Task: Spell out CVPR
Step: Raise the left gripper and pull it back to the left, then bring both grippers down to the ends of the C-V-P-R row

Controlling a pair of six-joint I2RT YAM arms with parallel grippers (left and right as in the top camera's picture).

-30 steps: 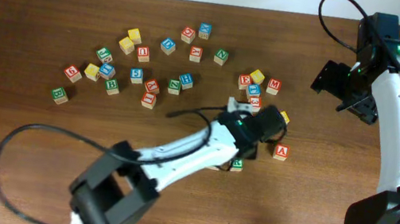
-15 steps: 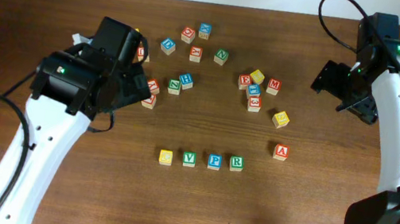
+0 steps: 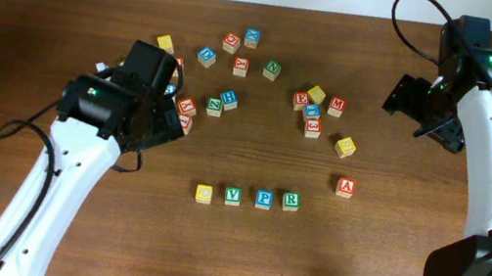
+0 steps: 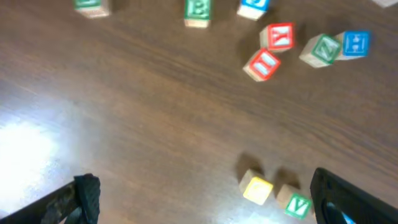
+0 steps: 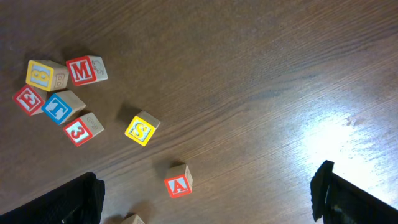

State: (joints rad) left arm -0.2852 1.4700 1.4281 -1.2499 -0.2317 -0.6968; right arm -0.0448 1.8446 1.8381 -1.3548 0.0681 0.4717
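Since half a second ago the left arm (image 3: 75,156) has shifted slightly nearer and rightward; the letter row has not moved. Overhead, the yellow C (image 3: 204,193), green V (image 3: 233,195), blue P (image 3: 262,199) and green R (image 3: 290,202) stand side by side, left to right, with the red A cube (image 3: 345,186) to their far right. In the left wrist view the left gripper (image 4: 204,190) is spread wide and empty. In the right wrist view the right gripper (image 5: 208,186) is likewise spread, holding nothing.
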